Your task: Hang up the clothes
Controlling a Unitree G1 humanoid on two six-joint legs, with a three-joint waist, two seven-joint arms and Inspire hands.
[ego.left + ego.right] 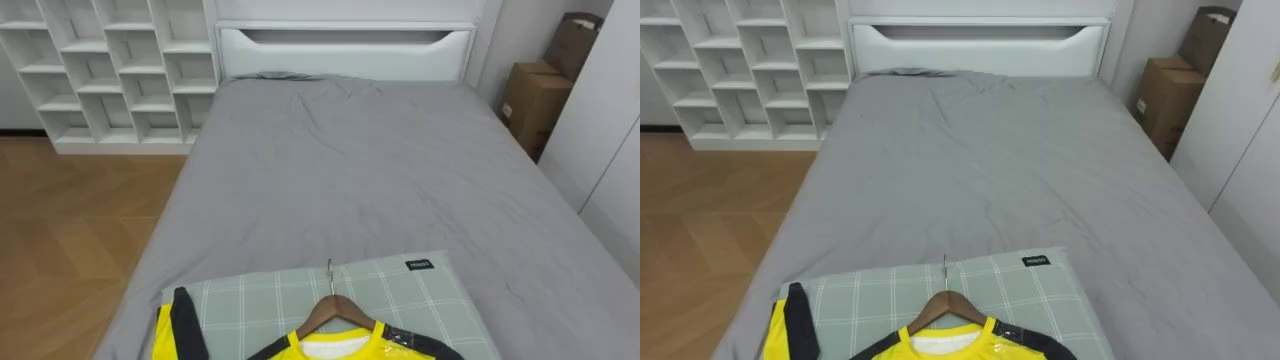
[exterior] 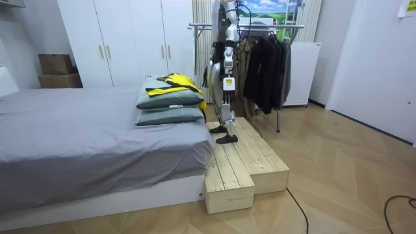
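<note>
Shirt [image 1: 340,345]: lying at bottom centre of the left eye view, yellow with dark navy trim, looking like a slick sporty knit. Already sitting on the hanger, resting on the top pillow, not yet hanging.
Hanger [image 1: 335,305]: curving wooden shoulders and a thin metal hook pointing up-frame, lying flat on the cloth.
Pillows [image 1: 420,290]: stacking two high in the room view, pale green check, soft and rounded, sitting at the near end of the bed.
Bed [image 1: 350,170]: stretching up-frame under a grey sheet that is creasing lightly.
Rack [image 2: 260,27]: standing at upper centre of the room view behind the robot, with a thin metal rail carrying a crowd of dark garments.
Platform [image 2: 240,162]: rough pale planks, stepped, carrying the robot between bed and rack.
Left hand [image 2: 227,83]: hanging low by the hip in the room view. Fingers spread fully open.
Right hand [image 2: 207,79]: showing on the bed side of the torso. Finger spread too small to read, so cannot tell. Shirt lying clear of both.
Risk, slip: slick knit possibly sliding off the smooth wooden shoulders if lifted by the cloth instead of the hook.
Risk, pinch: thin hook lying flat on a yielding pillow, likely sinking away under pressing fingers.
Risk, footing: turning toward the rack on a stepped platform, inviting a misstep at the edge.
Risk, rail: crowded garments leaving little gap, likely snagging the hook.
</note>
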